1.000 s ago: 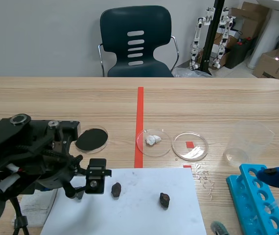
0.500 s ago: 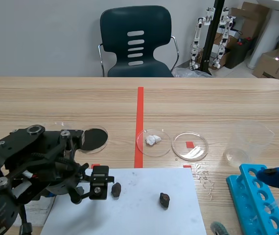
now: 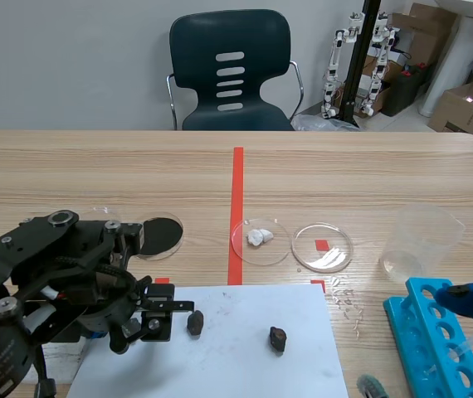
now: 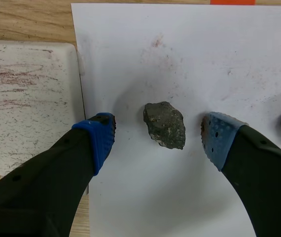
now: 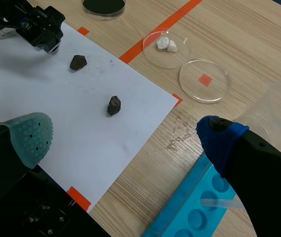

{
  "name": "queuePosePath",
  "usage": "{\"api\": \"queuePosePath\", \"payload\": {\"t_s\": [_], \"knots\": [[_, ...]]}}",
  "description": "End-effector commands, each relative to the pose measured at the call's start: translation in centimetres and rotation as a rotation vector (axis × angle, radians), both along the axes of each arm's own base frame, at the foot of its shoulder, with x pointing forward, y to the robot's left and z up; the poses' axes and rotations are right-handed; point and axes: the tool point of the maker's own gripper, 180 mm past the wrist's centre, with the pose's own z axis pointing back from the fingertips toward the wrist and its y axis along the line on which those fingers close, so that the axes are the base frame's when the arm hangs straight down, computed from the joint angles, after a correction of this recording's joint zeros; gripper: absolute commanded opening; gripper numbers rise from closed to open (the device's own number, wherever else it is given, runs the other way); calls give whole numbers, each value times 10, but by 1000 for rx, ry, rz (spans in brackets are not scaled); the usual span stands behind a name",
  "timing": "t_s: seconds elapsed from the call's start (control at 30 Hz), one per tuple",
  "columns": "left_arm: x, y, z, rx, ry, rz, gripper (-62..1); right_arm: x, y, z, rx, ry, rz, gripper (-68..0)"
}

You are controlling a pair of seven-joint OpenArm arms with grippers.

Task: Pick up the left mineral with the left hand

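Note:
The left mineral (image 3: 195,322) is a small dark grey stone on the white paper sheet (image 3: 236,365). In the left wrist view this mineral (image 4: 165,125) shows between the blue pads of my left gripper (image 4: 158,133), which is open and touches nothing. From the scene view the left gripper (image 3: 163,317) is down around the stone. The right mineral (image 3: 277,337) lies further right on the sheet. My right gripper (image 5: 125,134) stands open and holds nothing, near the blue tube rack (image 3: 436,340).
Beyond the sheet stand a dish of black powder (image 3: 155,235), a petri dish with white pieces (image 3: 260,240), an empty petri dish (image 3: 323,247) and a clear plastic beaker (image 3: 419,240). A scuffed white board (image 4: 27,108) lies left of the sheet.
My left arm swung in toward the left mineral and sank lower, with its fingers drawing closer together. The minerals and the right arm have not moved.

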Motion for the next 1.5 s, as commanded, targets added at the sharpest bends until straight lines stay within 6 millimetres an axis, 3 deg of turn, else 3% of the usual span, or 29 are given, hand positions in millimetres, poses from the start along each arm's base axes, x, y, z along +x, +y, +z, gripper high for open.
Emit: {"api": "queuePosePath", "payload": {"t_s": [0.0, 0.17, 0.4, 0.83, 1.17, 1.47], "knots": [[4, -3, 4, -5, -13, 0, -237, 5, 2, 9, 20, -31, 4, -65], [4, -3, 4, -6, -13, 0, -385, 5, 2, 9, 20, -31, 4, -65], [4, -3, 4, -8, -12, 1, -481, 5, 2, 9, 20, -31, 4, -65], [6, -2, 11, -10, -47, -8, -483, 5, 2, 9, 20, -31, 5, -65], [16, 1, 55, -57, -292, -46, -483, 5, 2, 9, 20, -31, 4, -65], [17, 32, 100, -53, -566, -7, -483, 5, 2, 9, 20, -31, 4, -65]]}}
